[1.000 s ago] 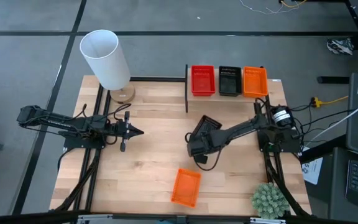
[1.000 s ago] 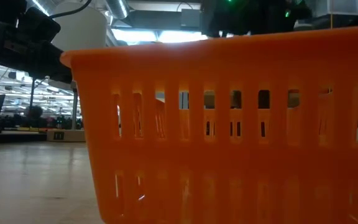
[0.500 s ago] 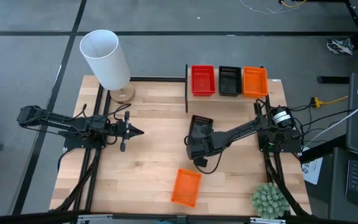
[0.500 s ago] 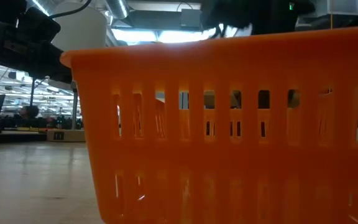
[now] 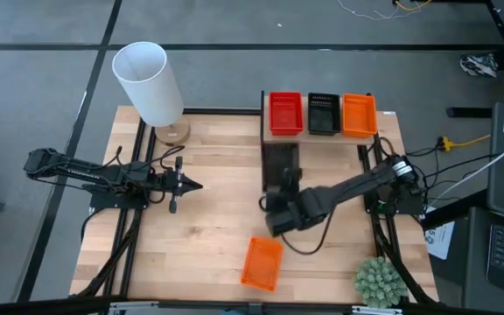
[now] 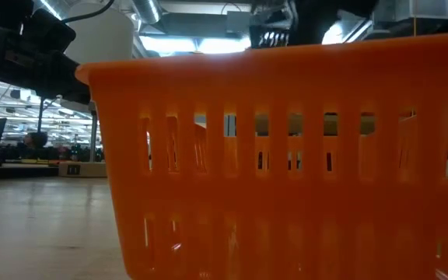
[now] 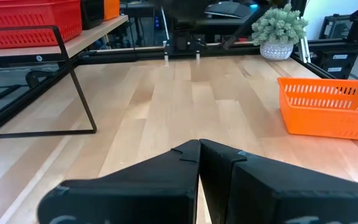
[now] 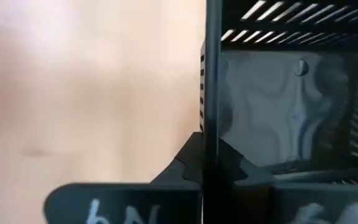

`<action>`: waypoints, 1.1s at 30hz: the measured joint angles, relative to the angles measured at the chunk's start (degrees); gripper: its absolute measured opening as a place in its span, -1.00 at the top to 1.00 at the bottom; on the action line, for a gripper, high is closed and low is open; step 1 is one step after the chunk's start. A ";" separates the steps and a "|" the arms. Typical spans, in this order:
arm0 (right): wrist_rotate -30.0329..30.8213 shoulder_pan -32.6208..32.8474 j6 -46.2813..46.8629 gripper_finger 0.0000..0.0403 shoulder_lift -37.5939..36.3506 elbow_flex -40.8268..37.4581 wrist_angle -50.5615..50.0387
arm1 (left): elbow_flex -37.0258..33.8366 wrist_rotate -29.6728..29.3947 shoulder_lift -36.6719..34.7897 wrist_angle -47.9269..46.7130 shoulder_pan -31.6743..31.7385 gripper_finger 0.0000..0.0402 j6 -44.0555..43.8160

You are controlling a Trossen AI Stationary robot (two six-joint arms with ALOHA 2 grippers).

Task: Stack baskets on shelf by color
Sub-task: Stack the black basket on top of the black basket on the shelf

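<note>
Right gripper (image 5: 280, 187) out over the middle of the light-wood tabletop (image 5: 217, 219), jaws pinched on one side wall of a black perforated plastic mesh basket (image 5: 280, 164); in the right wrist view that thin wall (image 8: 211, 93) clamped edge-on between the two dark fingers (image 8: 191, 163), basket floor and slotted sides reaching away beyond the fingertips. Well ahead of those jaws, up on the raised light-wood shelf on thin black metal uprights (image 5: 383, 122), three more mesh baskets side by side: red (image 5: 285, 113), black (image 5: 323, 113), orange (image 5: 359, 114). Behind the jaws, toward the near table edge, a loose orange mesh basket (image 5: 262, 262) flat on the wood, filling the low view (image 6: 286, 163) and seen off to one side past the left fingers (image 7: 322, 112). Left gripper (image 5: 192, 185) idle over the table's left part, jaws pressed together on nothing, well apart from every basket. Beyond it, white cylindrical lampshade on a wooden base (image 5: 150, 83); small green potted plant (image 5: 379, 282) at the near right corner.
</note>
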 joint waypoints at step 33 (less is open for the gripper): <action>-20.21 -46.41 -40.80 1.00 -36.61 -26.57 9.94 | -0.01 -2.79 0.11 -2.17 0.01 1.00 2.97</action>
